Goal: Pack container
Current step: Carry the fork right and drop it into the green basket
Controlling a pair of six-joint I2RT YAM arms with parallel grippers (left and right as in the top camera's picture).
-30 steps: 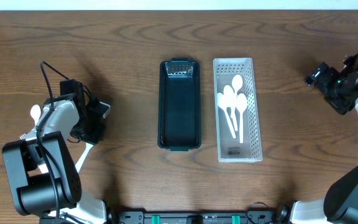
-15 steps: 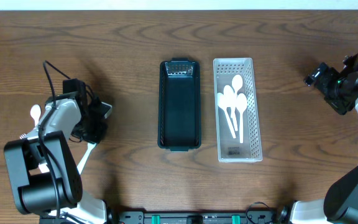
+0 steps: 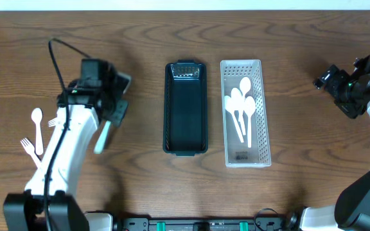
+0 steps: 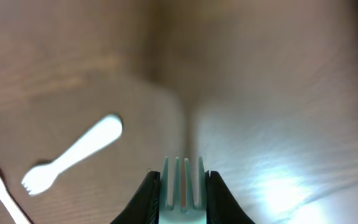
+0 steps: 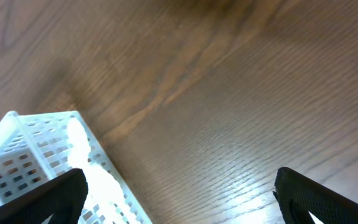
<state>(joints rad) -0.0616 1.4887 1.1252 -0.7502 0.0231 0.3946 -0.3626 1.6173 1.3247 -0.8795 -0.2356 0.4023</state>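
My left gripper (image 3: 111,109) is shut on a pale green fork (image 3: 102,137), which hangs above the table left of the dark green container (image 3: 185,108). In the left wrist view the fork's tines (image 4: 183,186) sit clamped between the fingers (image 4: 183,202). The dark container looks empty. A white perforated basket (image 3: 245,113) to its right holds several white spoons (image 3: 239,109). My right gripper (image 3: 329,78) is open and empty at the far right; its wrist view shows the basket's corner (image 5: 36,155).
A white spoon (image 3: 37,126) and white forks (image 3: 29,149) lie on the wooden table at the far left; one fork (image 4: 73,152) shows blurred in the left wrist view. The left arm's cable (image 3: 56,61) loops above it.
My left gripper has lifted the pale green fork off the table and moved up and to the right toward the dark container, uncovering the white cutlery at the left. The right arm has not moved.
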